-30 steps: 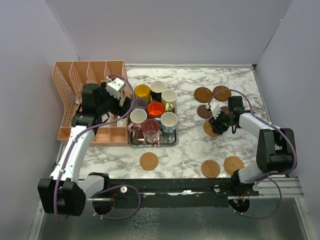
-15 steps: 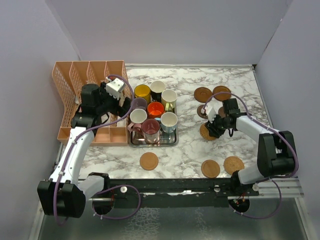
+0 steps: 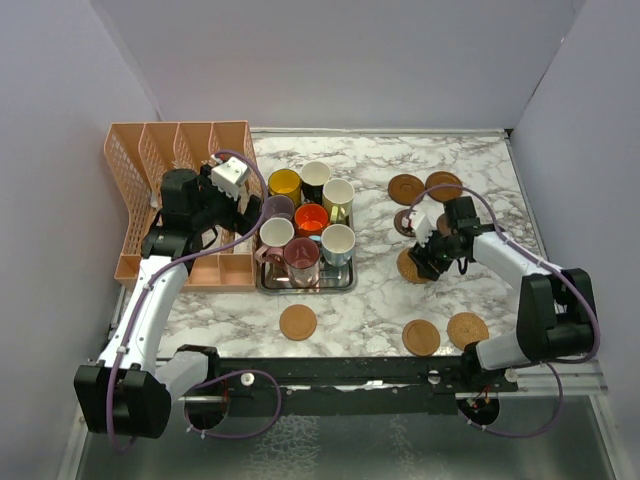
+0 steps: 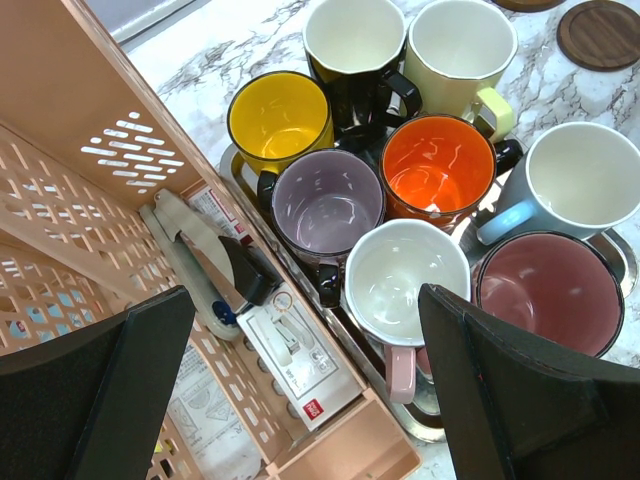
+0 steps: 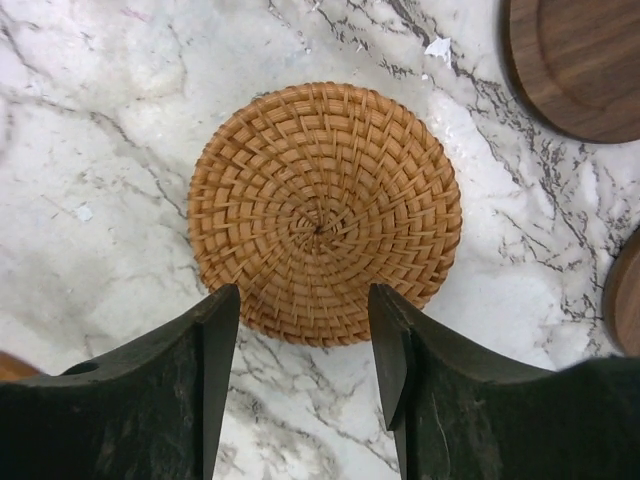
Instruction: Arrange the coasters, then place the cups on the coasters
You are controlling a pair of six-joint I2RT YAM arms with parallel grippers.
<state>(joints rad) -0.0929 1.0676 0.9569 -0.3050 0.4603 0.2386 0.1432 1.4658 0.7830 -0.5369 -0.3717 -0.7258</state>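
Several cups stand packed on the steel tray (image 3: pixel 305 288): yellow (image 4: pixel 280 120), black (image 4: pixel 355 40), cream (image 4: pixel 460 45), purple (image 4: pixel 328 200), orange (image 4: pixel 438 165), light blue (image 4: pixel 585 180), pink-white (image 4: pixel 405 270), maroon (image 4: pixel 545 290). My left gripper (image 3: pixel 236 203) hovers wide open over the tray's left edge, holding nothing. A woven tan coaster (image 5: pixel 325 210) lies flat on the marble. My right gripper (image 5: pixel 303 320) is open, its tips flanking the coaster's near edge. Dark coasters (image 3: pixel 405 188) (image 3: pixel 443 186) lie behind it. Others lie near the front (image 3: pixel 297 322) (image 3: pixel 421 338) (image 3: pixel 467 330).
A peach plastic organizer (image 3: pixel 150 180) with a stapler and papers stands left of the tray, right under my left wrist. A dark wooden coaster (image 5: pixel 590 60) lies close beyond the woven one. Grey walls enclose the marble table (image 3: pixel 370 300).
My right gripper carried the woven coaster slightly left, laid it flat on the marble and widened its jaws. The left arm has barely moved.
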